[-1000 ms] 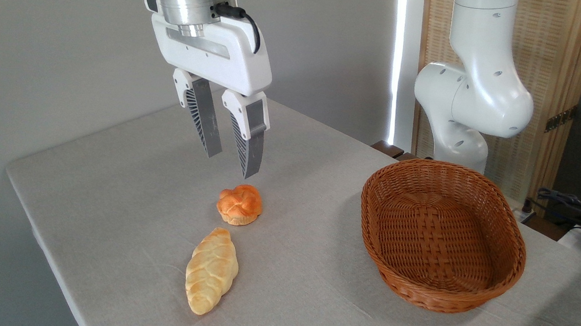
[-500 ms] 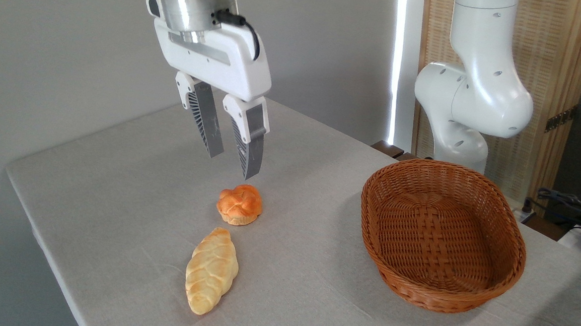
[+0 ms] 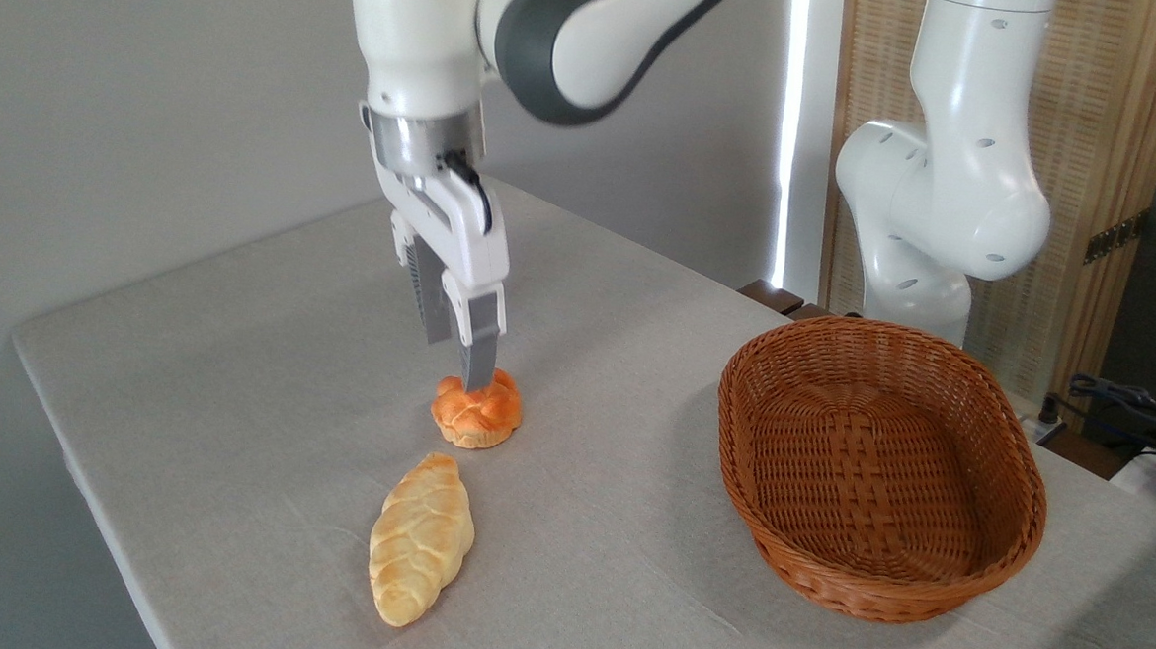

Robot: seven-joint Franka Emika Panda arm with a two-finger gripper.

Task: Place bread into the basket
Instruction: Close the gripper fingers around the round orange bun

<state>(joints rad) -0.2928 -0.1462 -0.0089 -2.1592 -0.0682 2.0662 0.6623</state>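
Item 1, my gripper [image 3: 457, 363]: pointed down over the bread [image 3: 475, 412], its 2 fingers seen nearly in line, the nearer fingertip still a little above the bun's top. From this angle I could not tell whether the fingers were spread or pressed together, but they did not yet grip anything.

Item 2, the bread: sat on the table [image 3: 239, 376], near the middle, not lifted. Judged status: reach still under way; grasp, lift, carry and drop all remained.

Item 3, the basket [image 3: 879, 464]: stood well apart to the right, with nothing inside it that I could see.

Item 4, the braided loaf [image 3: 422, 539]: lay near the bun on the camera side, not touching it, and not the item wanted.

Item 5, room: bare cloth lay between bun and basket, so I judged the carry path open, provided the bun cleared the basket's raised rim. The table's left edge was well away from the bun.
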